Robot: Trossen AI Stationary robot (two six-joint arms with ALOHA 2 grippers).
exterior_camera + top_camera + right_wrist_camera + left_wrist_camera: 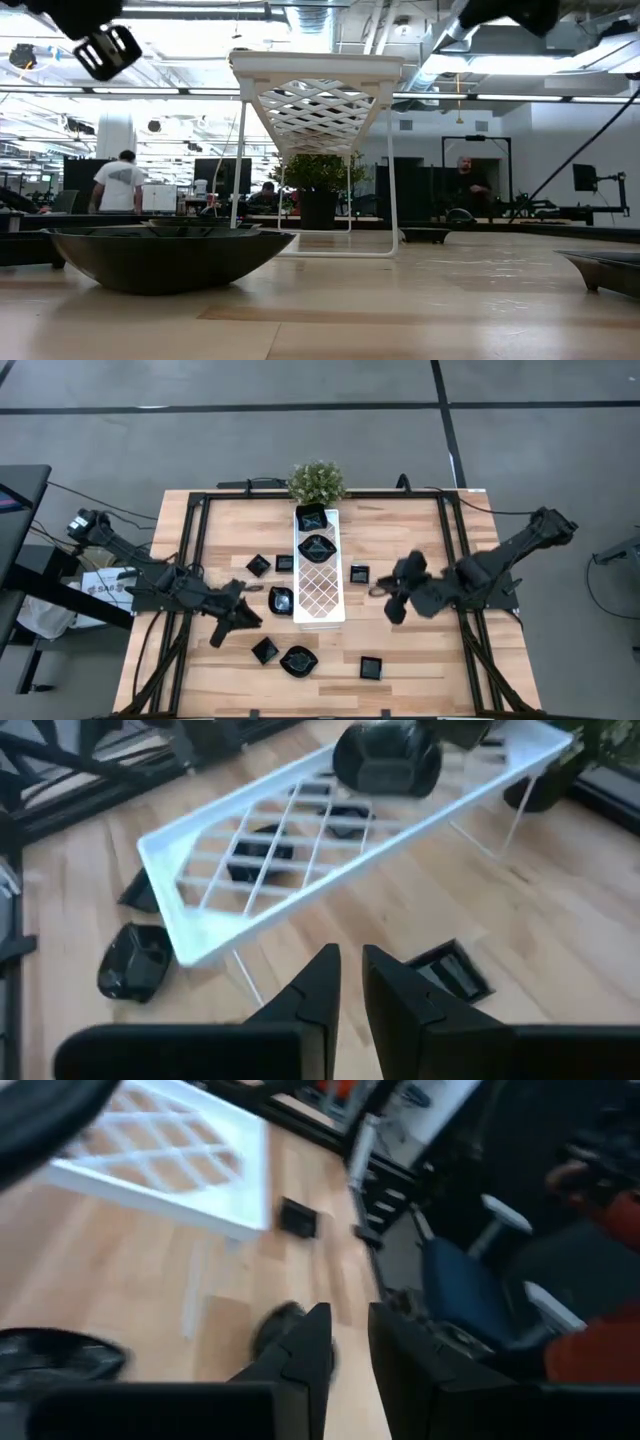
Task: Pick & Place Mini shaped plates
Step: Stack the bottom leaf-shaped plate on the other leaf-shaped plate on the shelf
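Several small glossy black plates lie flat on the wooden table around a long white lattice tray [318, 585] standing on thin legs. Two plates [312, 517] [317, 547] sit on the tray's far end. Others lie to its left [259, 565] [281, 600], near the front [298, 660] [371, 667], and to its right [359, 573]. My left gripper [225, 622] hovers left of the tray, slightly open and empty [348, 1345], above a dark plate [285, 1330]. My right gripper [395, 598] hovers right of the tray, slightly open and empty [348, 975], near a square plate [450, 975].
A potted plant [317, 482] stands at the far end of the tray. Black frame rails [190, 550] [455, 550] run along both table sides. The low view shows a wide plate [165, 255] close to the camera and people in the room behind. Bare wood lies near the front right.
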